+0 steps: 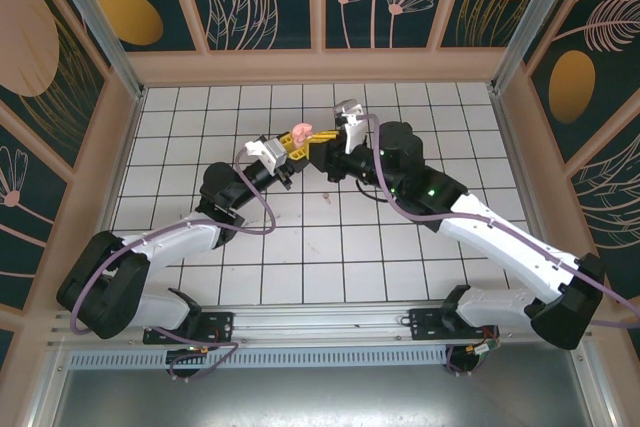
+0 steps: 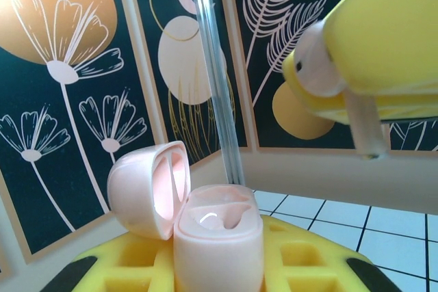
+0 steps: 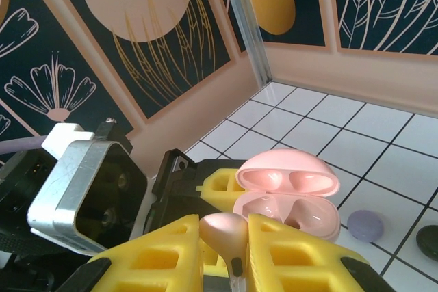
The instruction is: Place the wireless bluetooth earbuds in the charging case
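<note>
Over the middle of the table (image 1: 400, 257), top view: the left gripper (image 1: 292, 152) holds the pink charging case (image 1: 300, 133) clear of the tiles. The right gripper (image 1: 318, 147) meets it just to the right of the case. Anything as small as a bud cannot be made out at this range.

Left wrist view: the left gripper's yellow fingers (image 2: 130, 264) are drawn in narrowly on the lower body of the case. The case stands upright with its lid (image 2: 149, 189) swung open to the left. Something pale and glossy shows in one socket; whether it is a seated bud cannot be told. Above and to the right of the case, apart from it, the right gripper pinches a pink earbud (image 2: 316, 66) with its stem hanging below the fingers.

Right wrist view: the right gripper is closed narrowly on the earbud, whose rounded head pokes out between the fingertips. The case sits just beyond it, lid raised and sockets exposed. A purple disc (image 3: 365, 226) lies on the table to the right of the case.

Likely faults from here:
- The stem may meet the socket off-axis and catch on the case rim.
- The smooth head may slip from the narrow pinch and drop to the table.
- A hard push may tilt the case in its grip.
- A stray finger may knock the lid shut.
</note>
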Action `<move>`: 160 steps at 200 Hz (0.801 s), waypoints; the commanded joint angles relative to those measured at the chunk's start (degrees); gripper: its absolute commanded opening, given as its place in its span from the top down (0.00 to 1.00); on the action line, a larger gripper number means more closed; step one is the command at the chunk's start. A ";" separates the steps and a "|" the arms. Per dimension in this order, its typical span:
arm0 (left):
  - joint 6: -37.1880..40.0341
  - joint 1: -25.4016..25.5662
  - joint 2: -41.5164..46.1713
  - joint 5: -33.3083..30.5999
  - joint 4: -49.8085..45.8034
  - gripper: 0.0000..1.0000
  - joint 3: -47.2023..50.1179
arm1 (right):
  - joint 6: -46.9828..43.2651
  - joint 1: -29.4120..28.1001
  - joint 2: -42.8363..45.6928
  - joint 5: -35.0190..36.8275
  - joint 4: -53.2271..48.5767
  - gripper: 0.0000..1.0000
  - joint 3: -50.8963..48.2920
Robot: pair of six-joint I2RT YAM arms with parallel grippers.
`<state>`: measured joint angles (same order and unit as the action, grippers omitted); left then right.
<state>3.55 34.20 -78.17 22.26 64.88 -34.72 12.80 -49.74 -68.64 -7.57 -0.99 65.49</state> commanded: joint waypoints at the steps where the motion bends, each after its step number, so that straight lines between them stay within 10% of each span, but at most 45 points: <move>1: -0.89 0.34 -0.42 1.69 1.06 1.00 -1.28 | 0.65 -0.37 -0.75 0.10 3.08 0.79 -0.19; 160: -1.44 1.05 0.60 7.09 0.77 1.00 -1.27 | 0.42 1.15 -2.11 2.48 3.10 0.80 0.17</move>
<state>2.87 34.79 -78.17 27.75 64.86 -34.72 12.78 -49.17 -70.13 -5.85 0.14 65.49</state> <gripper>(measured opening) 0.244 0.206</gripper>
